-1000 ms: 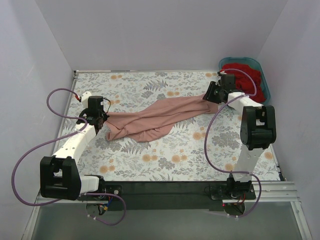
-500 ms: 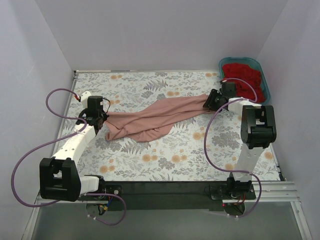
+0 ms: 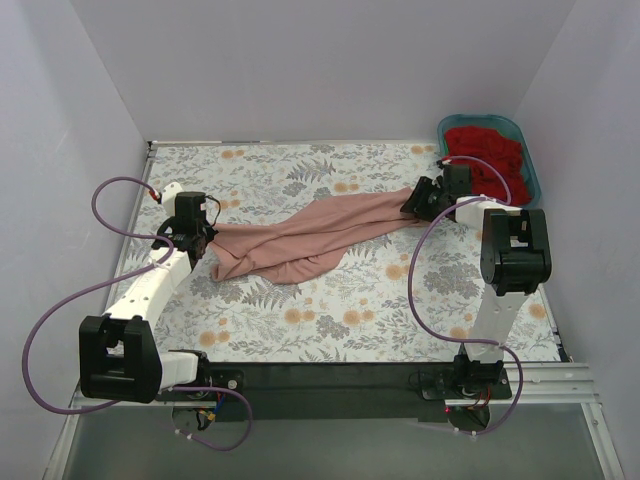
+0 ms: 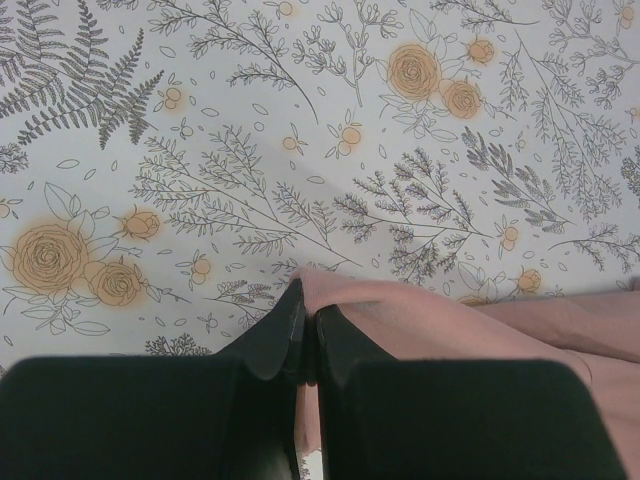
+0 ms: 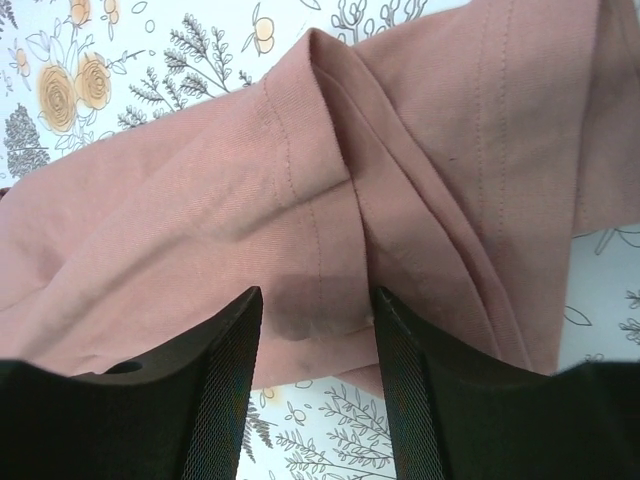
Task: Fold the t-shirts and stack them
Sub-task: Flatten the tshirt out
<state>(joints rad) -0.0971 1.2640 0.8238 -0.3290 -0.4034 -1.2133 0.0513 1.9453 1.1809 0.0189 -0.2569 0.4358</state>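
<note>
The salmon-pink t-shirt [image 3: 315, 235] lies stretched in a long diagonal band across the floral cloth, bunched and twisted at its left end. My left gripper [image 3: 205, 243] is shut on its left corner; in the left wrist view the jaws [image 4: 308, 315] pinch a fold of pink cloth [image 4: 440, 325]. My right gripper [image 3: 420, 200] is open just over the shirt's right end; in the right wrist view its gripper [image 5: 317, 310] straddles the hemmed edge [image 5: 330, 200] without gripping. The red t-shirt [image 3: 487, 152] lies crumpled in the tub.
The teal oval tub [image 3: 527, 165] stands at the back right corner, close behind my right gripper. The grey-and-orange floral cloth [image 3: 330, 310] covers the table. White walls close in the left, back and right sides.
My right gripper moved down to the shirt's right end, and the cloth there settled onto the table. The left gripper has kept its hold in place.
</note>
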